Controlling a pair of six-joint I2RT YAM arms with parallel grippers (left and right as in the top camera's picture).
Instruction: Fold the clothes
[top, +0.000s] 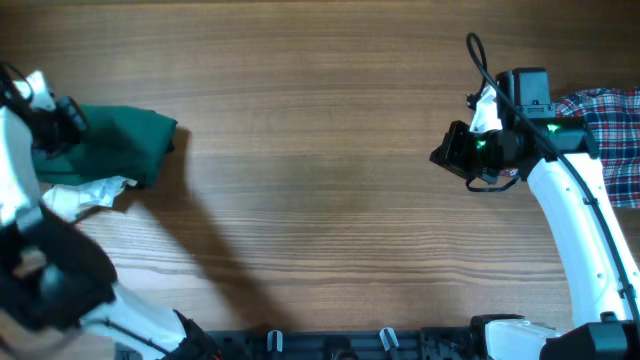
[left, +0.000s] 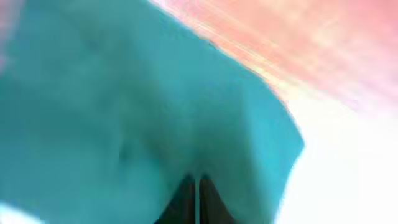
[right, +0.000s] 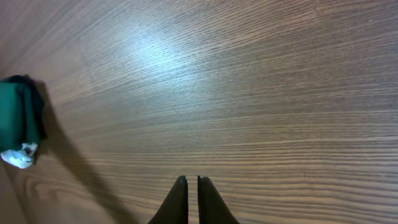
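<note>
The clothes (top: 125, 140), a dark green garment, lie bunched at the table's far left. In the right wrist view they show small at the left edge (right: 15, 118). My left gripper (top: 70, 122) sits at their left end. In the blurred left wrist view the green cloth (left: 124, 124) fills much of the picture and puckers toward the dark fingertips (left: 186, 194), which stand together, shut on the cloth. My right gripper (top: 442, 155) hovers over bare wood at the right; its fingers (right: 176, 200) are shut with nothing between them.
A pale white-blue garment (top: 90, 192) lies just in front of the green cloth, and a scrap of it shows in the right wrist view (right: 18, 155). A red, blue and white plaid shirt (top: 612, 125) lies at the far right edge under the right arm.
</note>
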